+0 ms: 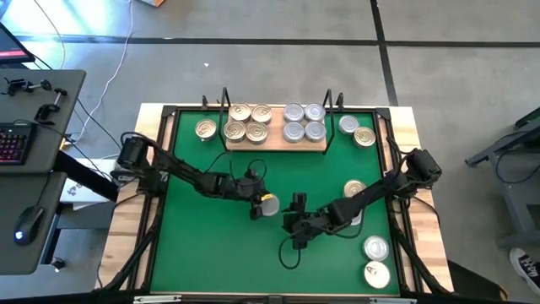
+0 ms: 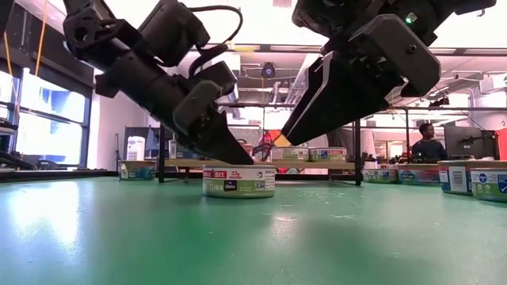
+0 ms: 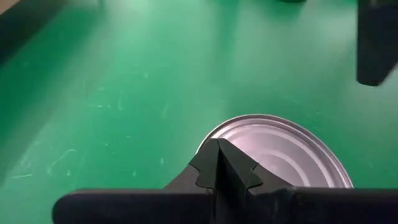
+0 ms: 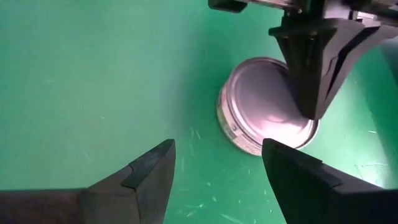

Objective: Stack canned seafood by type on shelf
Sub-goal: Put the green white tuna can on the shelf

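A silver-lidded tin of canned seafood stands flat on the green mat near its middle. My left gripper is shut, with its tips over this tin's lid near the rim. My right gripper hangs open just to the tin's right, above the mat, with nothing between its fingers. The shelf, a wooden board at the mat's far edge, carries gold-lidded tins on its left half and silver-lidded tins on its right half. My left gripper has its shut fingertips on the tin's lid, close to the rim on the tin's far side. The fingers slant down from the table's left. The tin stays upright with its bottom on the mat.
Loose tins lie on the mat: a gold one left of the shelf, two right of it, one gold by my right arm, and two at the near right. Bare mat lies at the near left.
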Controlling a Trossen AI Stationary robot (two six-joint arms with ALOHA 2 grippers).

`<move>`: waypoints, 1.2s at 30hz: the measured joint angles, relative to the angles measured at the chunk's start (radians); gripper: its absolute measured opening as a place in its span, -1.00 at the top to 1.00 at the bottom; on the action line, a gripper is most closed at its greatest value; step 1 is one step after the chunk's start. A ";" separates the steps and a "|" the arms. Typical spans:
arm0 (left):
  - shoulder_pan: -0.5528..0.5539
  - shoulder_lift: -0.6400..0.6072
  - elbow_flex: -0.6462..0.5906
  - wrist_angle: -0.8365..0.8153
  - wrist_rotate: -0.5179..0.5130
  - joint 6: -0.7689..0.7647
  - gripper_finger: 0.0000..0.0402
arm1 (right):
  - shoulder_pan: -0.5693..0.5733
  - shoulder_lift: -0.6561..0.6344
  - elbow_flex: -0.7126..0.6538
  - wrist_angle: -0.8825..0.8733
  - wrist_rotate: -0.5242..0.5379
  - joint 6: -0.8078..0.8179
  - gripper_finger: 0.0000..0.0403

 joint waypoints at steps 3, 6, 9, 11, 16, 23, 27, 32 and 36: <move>0.010 0.013 0.002 0.003 0.000 0.002 1.00 | 0.000 0.000 0.000 0.004 0.004 0.000 -0.16; 0.021 0.018 0.002 0.002 0.012 0.015 1.00 | -0.005 0.000 0.000 0.030 0.007 0.004 -0.16; 0.024 0.007 0.000 0.007 0.020 0.015 1.00 | -0.005 0.000 0.000 0.035 0.007 -0.012 -0.16; 0.020 -0.007 -0.003 0.013 0.020 0.016 1.00 | -0.005 0.000 0.000 0.034 0.007 -0.017 -0.16; 0.016 -0.030 -0.003 0.017 0.024 0.042 1.00 | -0.005 0.000 0.000 0.032 0.007 -0.018 -0.16; 0.053 -0.018 -0.001 -0.017 0.024 0.041 1.00 | -0.005 0.000 0.000 0.034 0.007 -0.017 -0.16; 0.058 -0.020 0.000 -0.046 0.051 0.034 1.00 | -0.004 0.000 0.000 0.035 0.006 -0.017 -0.16; 0.053 -0.022 -0.013 -0.080 0.077 -0.006 1.00 | -0.002 0.000 0.000 0.038 -0.004 -0.018 -0.16; 0.031 -0.023 -0.027 -0.077 0.147 -0.056 1.00 | -0.002 0.000 0.000 0.039 -0.007 -0.016 -0.16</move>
